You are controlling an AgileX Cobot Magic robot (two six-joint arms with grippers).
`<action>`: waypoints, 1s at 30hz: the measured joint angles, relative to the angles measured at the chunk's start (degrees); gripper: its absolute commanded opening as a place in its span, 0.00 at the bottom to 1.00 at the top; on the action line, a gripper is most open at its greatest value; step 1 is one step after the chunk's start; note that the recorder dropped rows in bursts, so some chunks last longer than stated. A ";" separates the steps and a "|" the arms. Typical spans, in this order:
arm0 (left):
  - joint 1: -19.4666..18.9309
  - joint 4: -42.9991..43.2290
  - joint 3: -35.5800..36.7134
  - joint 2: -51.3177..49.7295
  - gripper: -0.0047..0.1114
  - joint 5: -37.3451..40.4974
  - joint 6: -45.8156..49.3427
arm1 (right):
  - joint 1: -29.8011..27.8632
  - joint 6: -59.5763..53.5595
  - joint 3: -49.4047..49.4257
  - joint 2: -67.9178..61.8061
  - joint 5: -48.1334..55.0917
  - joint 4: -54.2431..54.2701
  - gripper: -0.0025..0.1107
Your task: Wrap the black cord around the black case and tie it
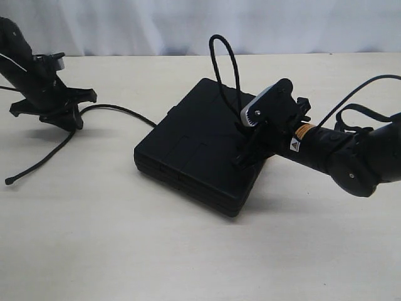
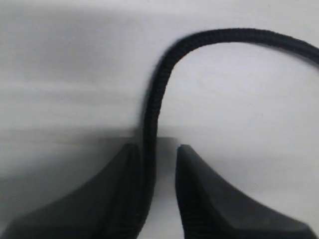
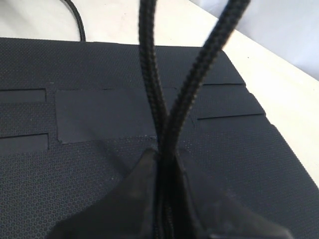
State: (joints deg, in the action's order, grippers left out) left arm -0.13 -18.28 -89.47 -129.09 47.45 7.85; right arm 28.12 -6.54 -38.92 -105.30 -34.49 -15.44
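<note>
The black case (image 1: 194, 147) lies flat in the middle of the table. The black cord (image 1: 227, 63) rises in a tall loop above the case's far side. My right gripper (image 1: 247, 147) sits low over the case top, shut on two strands of the cord (image 3: 164, 99) that cross just ahead of its fingers, over the case's textured lid (image 3: 99, 64). From the case's left side the cord runs across the table to my left gripper (image 1: 72, 120). There the cord (image 2: 152, 114) lies between the open fingers against one finger (image 2: 124, 174), with a gap to the other. A loose end (image 1: 9, 180) trails at the far left.
The pale table (image 1: 188, 251) stretches around the case, with a white curtain (image 1: 188, 25) behind it. The right arm's glossy cables (image 1: 351, 106) arch over its forearm at the right.
</note>
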 measured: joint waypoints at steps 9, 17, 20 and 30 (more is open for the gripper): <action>2.46 3.31 0.00 0.00 0.37 -1.50 2.03 | 0.00 0.00 0.00 0.00 0.00 0.00 0.06; 5.74 21.57 0.00 0.00 0.36 -1.46 -10.56 | 0.00 0.00 0.00 0.00 0.00 0.00 0.06; 6.10 21.83 -0.11 0.00 0.24 -0.88 -12.56 | 0.00 0.00 0.00 0.00 0.00 0.00 0.06; 6.19 17.55 -1.14 -1.18 0.04 1.50 -13.33 | 0.00 0.00 0.00 0.00 0.00 0.00 0.06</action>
State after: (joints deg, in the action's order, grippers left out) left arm 6.06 -0.73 -90.61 -130.27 48.95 -5.49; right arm 28.12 -6.54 -38.92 -105.30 -34.49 -15.44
